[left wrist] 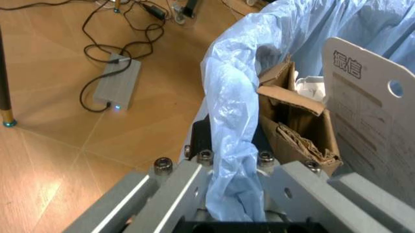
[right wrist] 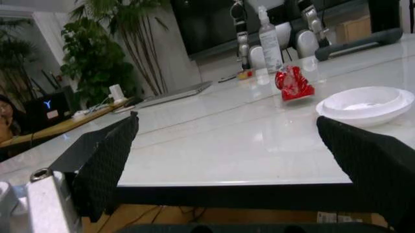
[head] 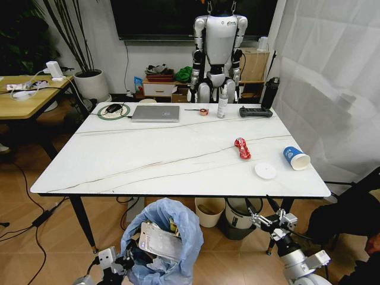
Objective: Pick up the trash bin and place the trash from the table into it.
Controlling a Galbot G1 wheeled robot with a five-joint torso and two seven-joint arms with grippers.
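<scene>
The trash bin (head: 163, 240), holding cardboard, hangs below the table's (head: 148, 160) near edge, its blue bag pinched in our left gripper (left wrist: 233, 204). Our right gripper (right wrist: 227, 160) hovers spread wide, level with the tabletop.

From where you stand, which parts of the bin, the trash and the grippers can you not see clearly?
- Trash bin: in the head view its base is cut off by the lower edge; the blue bag hides its walls.
- Left gripper: in the left wrist view bag plastic bunches between the fingers, hiding the contact.
- Paper cup: print too small to read.
- Red wrapper: label blurred in the right wrist view.
- Right gripper: below the table edge, fingers apart.
</scene>
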